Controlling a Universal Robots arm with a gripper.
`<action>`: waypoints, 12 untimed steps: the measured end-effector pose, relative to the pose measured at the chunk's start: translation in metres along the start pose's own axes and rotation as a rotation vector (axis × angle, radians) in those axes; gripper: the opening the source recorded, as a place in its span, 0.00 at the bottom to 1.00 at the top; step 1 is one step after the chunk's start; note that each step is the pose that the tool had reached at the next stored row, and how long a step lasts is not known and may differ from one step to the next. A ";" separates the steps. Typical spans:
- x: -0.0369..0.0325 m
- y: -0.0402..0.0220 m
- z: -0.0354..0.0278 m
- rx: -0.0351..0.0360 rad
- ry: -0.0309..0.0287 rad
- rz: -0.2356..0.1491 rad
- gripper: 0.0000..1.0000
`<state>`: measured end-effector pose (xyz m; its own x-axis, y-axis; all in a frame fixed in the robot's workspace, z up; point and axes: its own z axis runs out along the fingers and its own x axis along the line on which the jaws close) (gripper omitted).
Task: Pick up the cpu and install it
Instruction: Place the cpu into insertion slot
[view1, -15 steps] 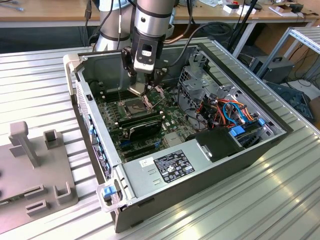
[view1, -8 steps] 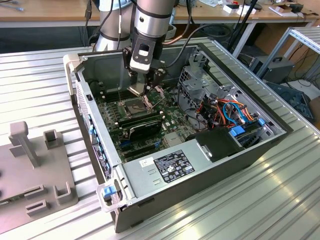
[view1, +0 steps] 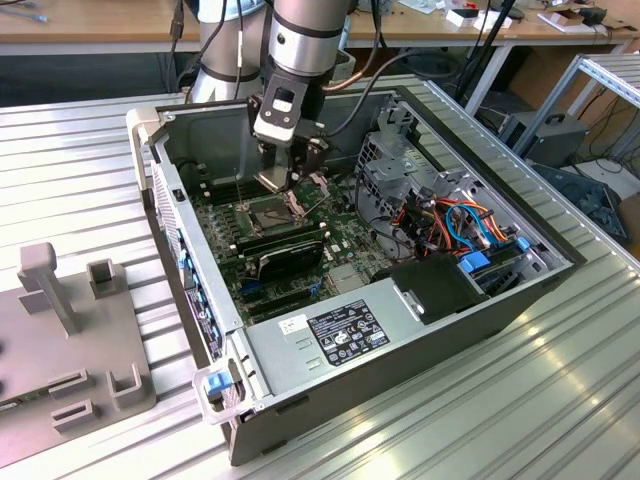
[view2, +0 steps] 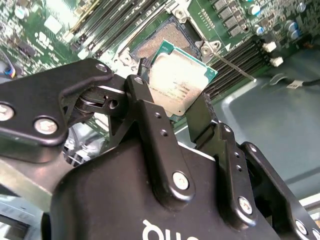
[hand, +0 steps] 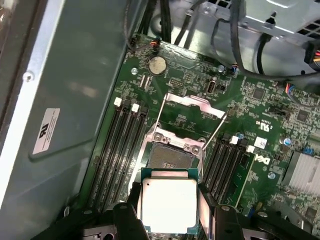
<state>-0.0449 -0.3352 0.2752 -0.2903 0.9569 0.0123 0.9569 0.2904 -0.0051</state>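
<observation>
My pincer (view2: 167, 97) is clenched on the cpu (view2: 182, 80), with a finger (view2: 145, 105) on each of two opposite edges and the silvery face turned toward both wrist views. The cpu hangs just above the open socket (hand: 172, 156), not seated; in the first wrist view it overlaps one edge of the socket. The metal frame (hand: 192, 102) is swung open, away from the socket. Slots (hand: 125, 140) run along both sides of it on the green board (hand: 260, 100). In the exterior view I reach down into the open case (view1: 430, 365), which lies on the ribbed counter (view1: 80, 150).
</observation>
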 end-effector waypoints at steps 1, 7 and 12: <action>0.0000 0.0000 0.0006 -0.0004 0.0002 0.036 0.54; 0.0000 0.0000 0.0027 -0.0017 0.0007 0.151 0.54; -0.0001 0.0000 0.0047 -0.0031 0.0013 0.257 0.54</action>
<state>-0.0449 -0.3352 0.2705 -0.0378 0.9992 0.0123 0.9993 0.0379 -0.0052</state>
